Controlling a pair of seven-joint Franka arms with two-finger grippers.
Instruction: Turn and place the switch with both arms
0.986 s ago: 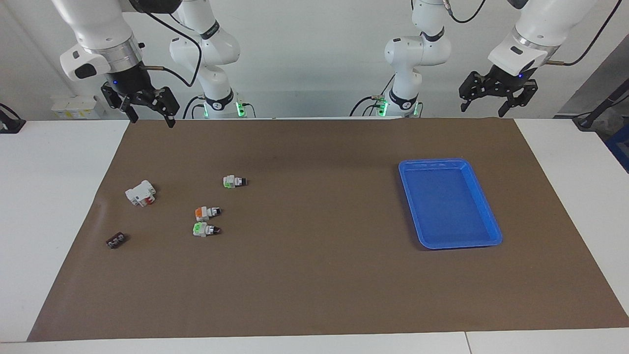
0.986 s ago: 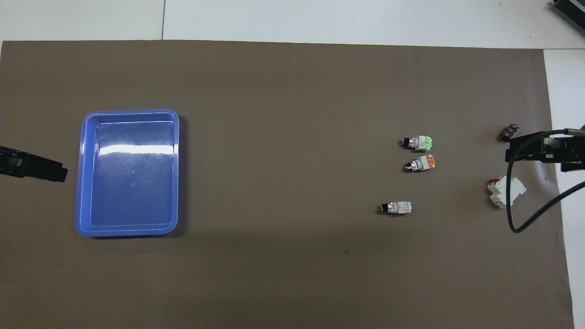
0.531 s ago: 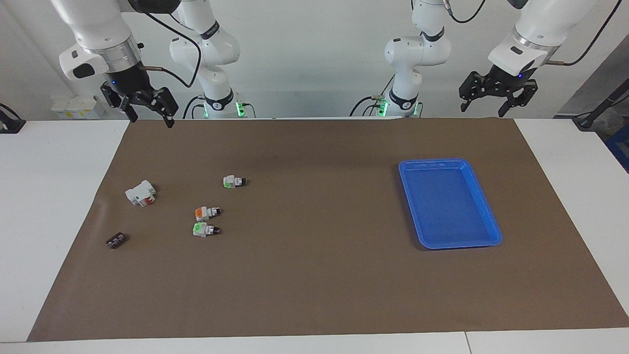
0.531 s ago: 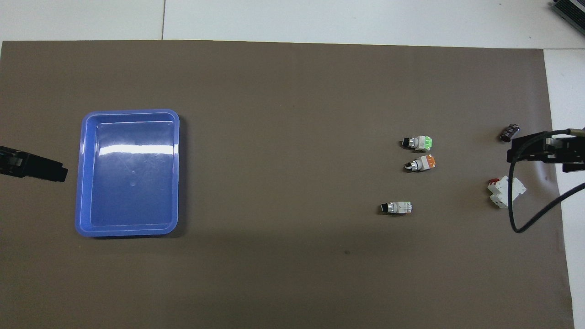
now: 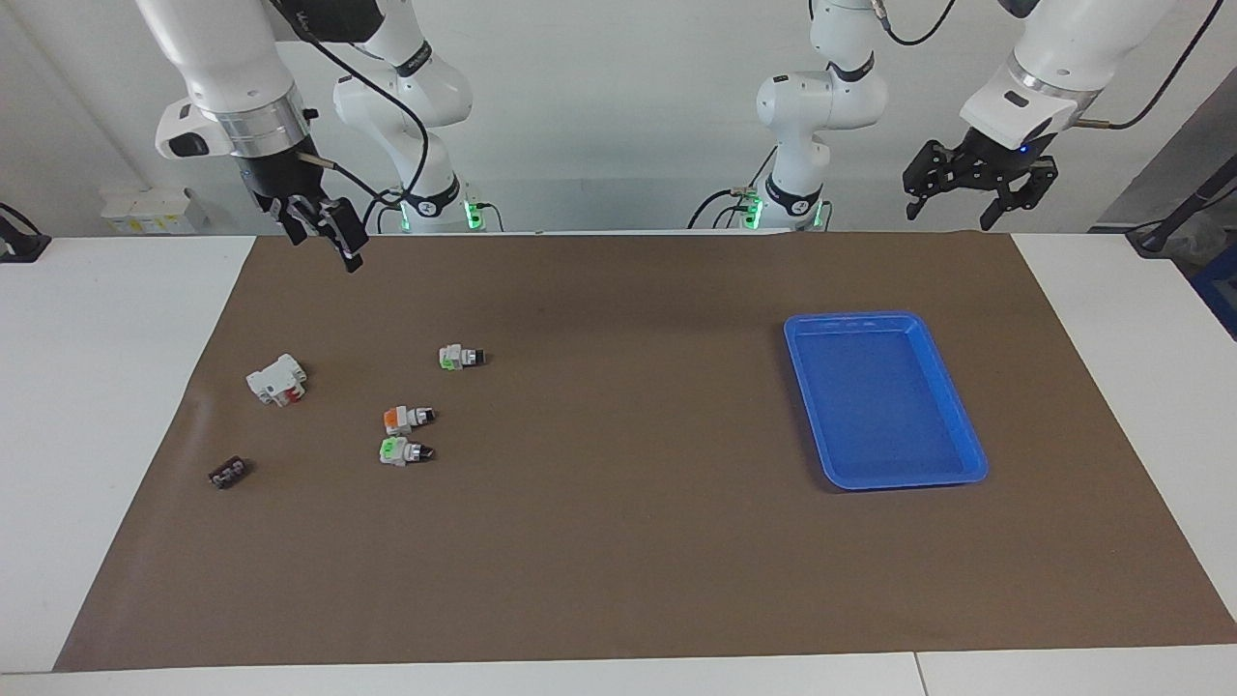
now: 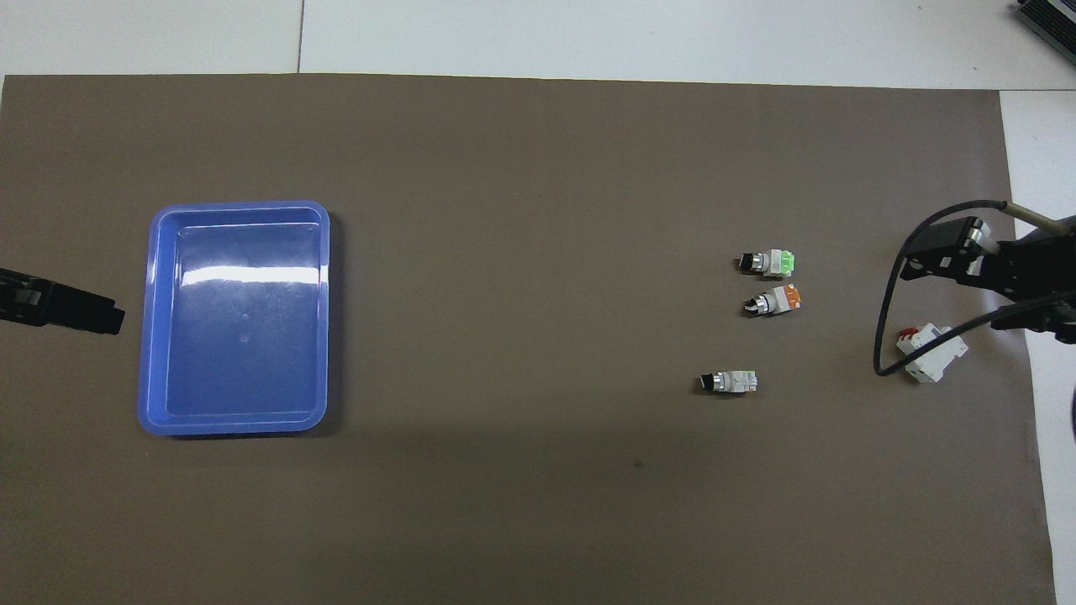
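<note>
Lying on the brown mat [image 5: 618, 541], three small white-grey push-button switches [image 5: 404, 451] [image 5: 407, 418] [image 5: 461, 357] cluster toward the right arm's end — well apart from the blue plastic tray [image 5: 952, 418]. Right gripper [image 5: 324, 235] hangs in the air toward that end, jaw state unclear; left gripper [image 5: 976, 184] waits near the tray's end — fingers apart.

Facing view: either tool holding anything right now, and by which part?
Nothing is held. The right tool hangs empty over the mat's edge by the robots; the left tool waits empty above the tray's end. All three switches lie untouched on the mat.
</note>
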